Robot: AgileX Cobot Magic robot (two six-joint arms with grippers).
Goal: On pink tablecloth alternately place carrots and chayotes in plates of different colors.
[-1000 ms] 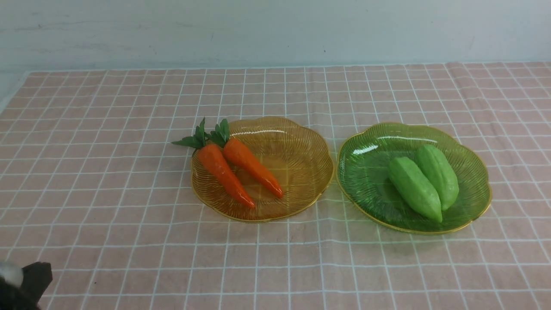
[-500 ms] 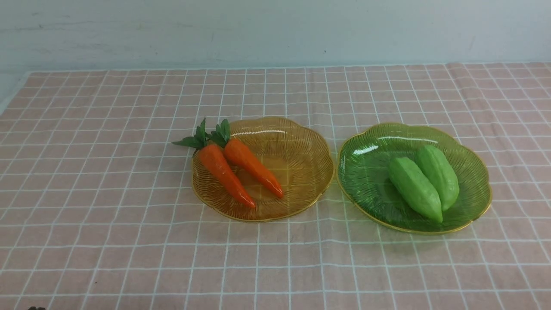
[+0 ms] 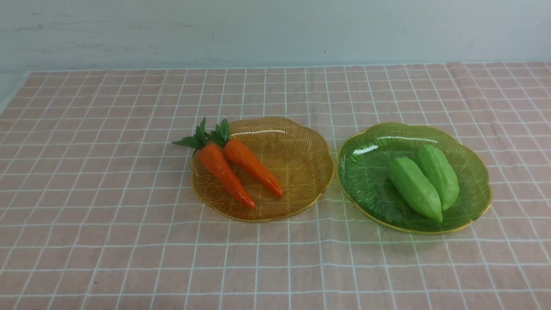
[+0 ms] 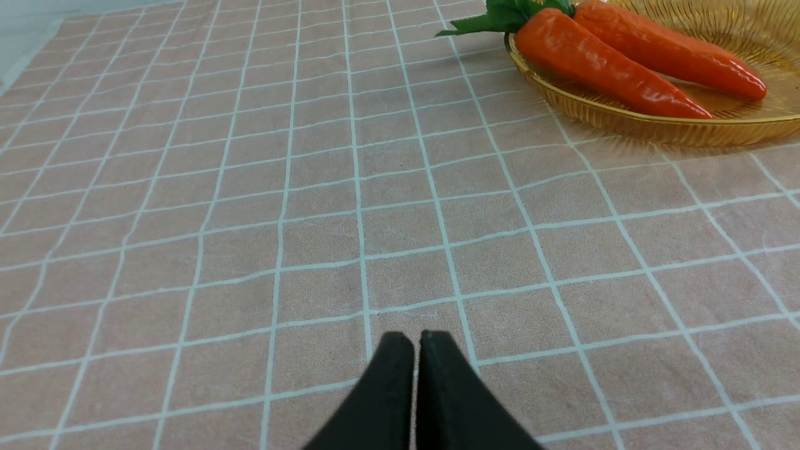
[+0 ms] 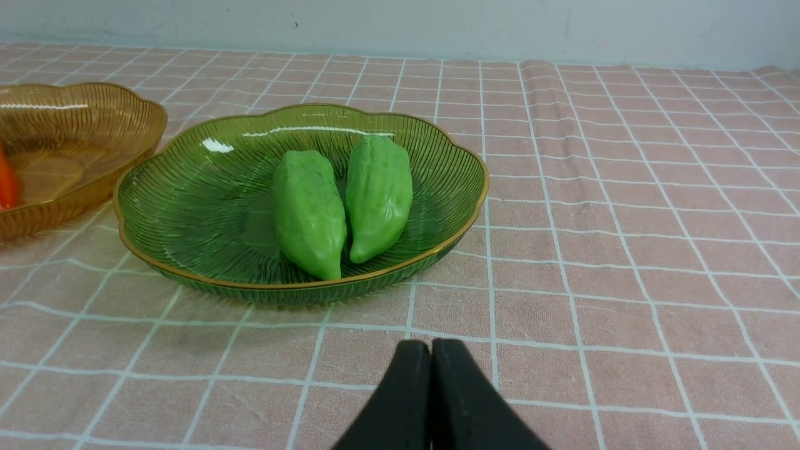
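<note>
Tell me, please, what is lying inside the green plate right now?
Inside the green plate lie two chayotes, side by side and touching. The ribbed plate floor shows beside them; what lies directly beneath them is covered. No carrot is in it.

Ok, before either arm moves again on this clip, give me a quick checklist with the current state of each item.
1. Both carrots in amber plate: ok.
2. Both chayotes in green plate: ok.
3. Left gripper shut, holding nothing: ok.
4. Right gripper shut, holding nothing: ok.
5. Vegetables lying loose on pink tablecloth: none seen, ok.
6. Arms out of the front view: ok.
</note>
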